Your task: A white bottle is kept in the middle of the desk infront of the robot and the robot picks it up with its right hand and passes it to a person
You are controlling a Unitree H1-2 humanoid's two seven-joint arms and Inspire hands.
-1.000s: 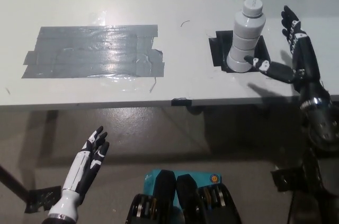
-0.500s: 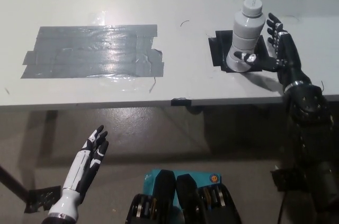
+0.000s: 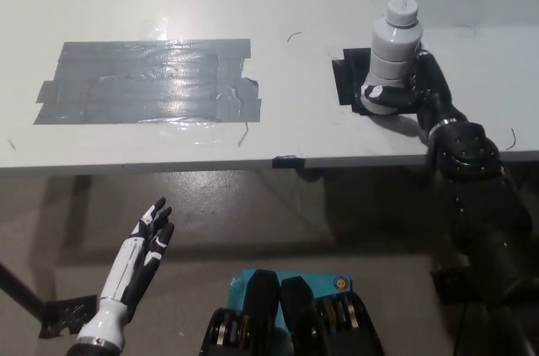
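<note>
The white ribbed plastic bottle with a round cap (image 3: 394,57) is standing upright on a black square patch of tape (image 3: 348,78), which is lying on the pale grey table (image 3: 168,2) toward its right side and near its front edge. The black right hand (image 3: 415,87) is reaching in from the right of the bottle and is pressing against its lower half. Its fingers (image 3: 377,93) are curling around the base of the bottle, with one showing across the front of it, so the hand is closing on the bottle while the bottle is resting on the patch. The black forearm is crossing the front edge of the table just right of the bottle.

A wide patch of shiny grey tape strips (image 3: 147,81) is lying well to the left of the bottle. The white left hand (image 3: 141,248) is hanging below the table edge, far left of the bottle, with its fingers spread and holding nothing.
</note>
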